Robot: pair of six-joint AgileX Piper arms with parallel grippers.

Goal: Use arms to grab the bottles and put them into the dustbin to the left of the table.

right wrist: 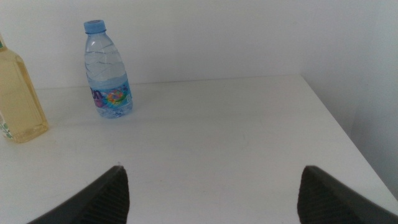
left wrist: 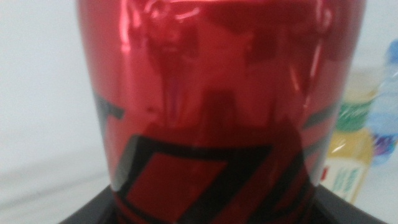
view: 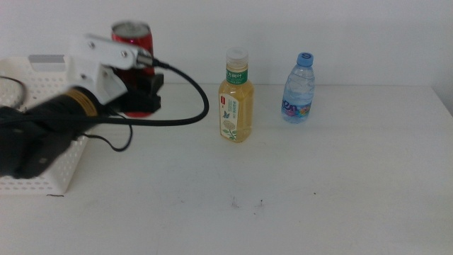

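My left gripper (view: 144, 95) is shut on the slim red soda can (view: 132, 44), just right of the dustbin's far corner. The can (left wrist: 211, 93) fills the left wrist view, so I cannot see whether its base touches the table. The yellow tea bottle (view: 235, 99) with a white cap stands upright mid-table. To its right stands the clear water bottle (view: 298, 91) with a blue cap. Both also show in the right wrist view, the tea bottle (right wrist: 18, 99) and the water bottle (right wrist: 107, 74). My right gripper (right wrist: 211, 193) is open, well above the table's right part, well short of the water bottle.
The white perforated dustbin (view: 42, 180) sits at the left edge, partly hidden by my left arm and its black cable (view: 191, 113). The white table (view: 318, 184) has a few dark specks near the front. Its right edge (right wrist: 348, 130) shows in the right wrist view.
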